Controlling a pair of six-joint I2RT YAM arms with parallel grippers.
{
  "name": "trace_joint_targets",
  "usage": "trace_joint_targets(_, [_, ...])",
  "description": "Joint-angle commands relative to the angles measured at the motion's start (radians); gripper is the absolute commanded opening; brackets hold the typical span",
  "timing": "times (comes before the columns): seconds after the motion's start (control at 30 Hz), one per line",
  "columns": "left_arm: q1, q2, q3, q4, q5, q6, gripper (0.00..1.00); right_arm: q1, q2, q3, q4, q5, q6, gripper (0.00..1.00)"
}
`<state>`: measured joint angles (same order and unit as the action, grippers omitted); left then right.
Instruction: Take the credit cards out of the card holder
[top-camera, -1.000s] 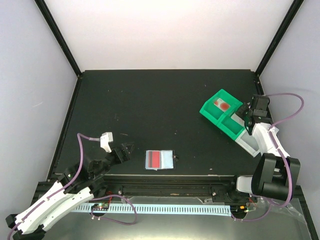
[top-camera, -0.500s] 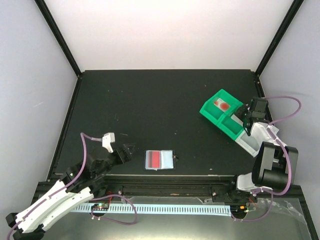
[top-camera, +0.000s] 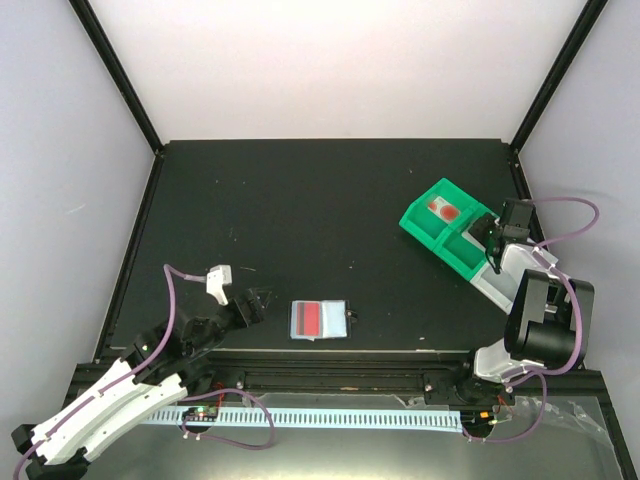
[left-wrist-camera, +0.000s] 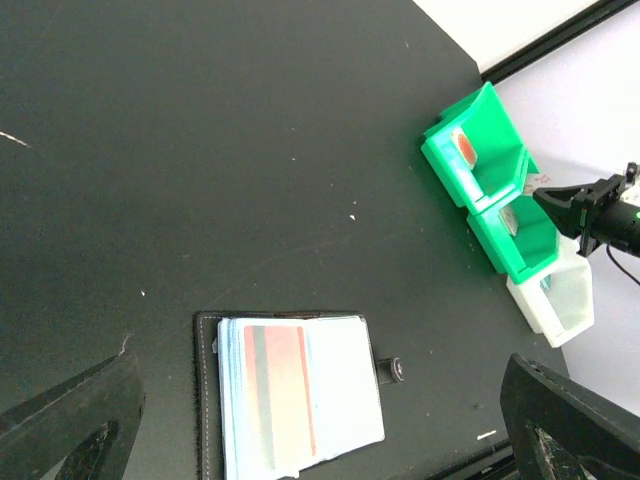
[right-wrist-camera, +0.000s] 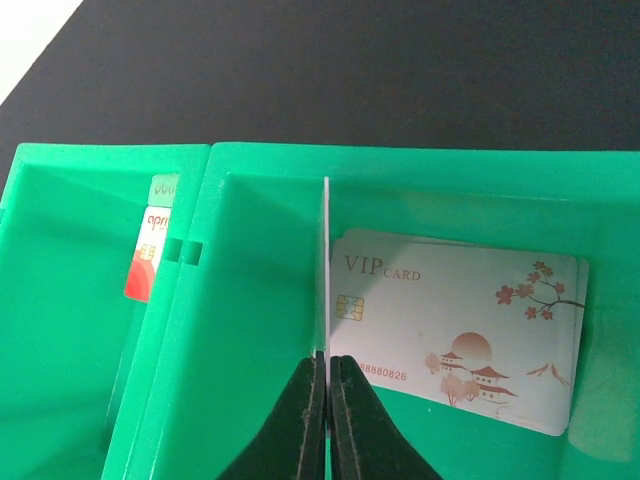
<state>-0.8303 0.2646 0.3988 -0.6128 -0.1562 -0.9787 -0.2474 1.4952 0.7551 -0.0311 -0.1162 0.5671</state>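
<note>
- The right gripper is pinched tight on an edge-on card. The card stands upright straight ahead of the fingertips, over a compartment of the green tray.
- Just right of that pinch, a VIP card lies flat on the compartment floor. To the left, past the dividing wall, a red-marked card leans in the next compartment.
- The left gripper hangs with its jaws wide apart and nothing between them. The card holder lies open on the table just ahead of it, between the two fingers.
- A striped card shows in the holder's uppermost pocket.
- The cards look light, stiff, slick and very thin. Lying flat they probably offer little to grip, so an edge standing proud of the pocket seems the best hold.
- The holder looks light and soft, and it will likely slide or lift unless it is pinned.
- Only the held card's edge shows; its face is hidden.
- I cannot tell how many cards remain under the striped one, or whether the pale layers are cards or pockets.
- The frame cuts off the left fingers.
</note>
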Motion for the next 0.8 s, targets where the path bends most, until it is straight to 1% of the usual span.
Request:
trace_joint_targets(0.0, [0.004, 0.007, 0.003, 0.021, 0.01, 0.015, 0.99, -0.012, 0.009, -0.007, 0.041, 0.002, 0.001, 0.04])
trace_joint_targets(0.1, [0.005, 0.007, 0.002, 0.019, 0.01, 0.014, 0.99, -0.013, 0.024, 0.012, 0.014, 0.024, -0.007, 0.11])
trace_joint_targets(0.27, [0.005, 0.01, 0.0, 0.01, 0.012, 0.008, 0.99, -0.013, 0.043, 0.045, -0.041, 0.043, -0.019, 0.15])
trace_joint_targets(0.6, [0.005, 0.019, 0.005, 0.013, 0.019, 0.005, 0.99, -0.013, 0.027, 0.105, -0.156, 0.152, -0.033, 0.16])
trace_joint_targets(0.77, [0.005, 0.025, 0.006, 0.018, 0.024, 0.002, 0.99, -0.013, 0.034, 0.122, -0.179, 0.182, -0.048, 0.16])
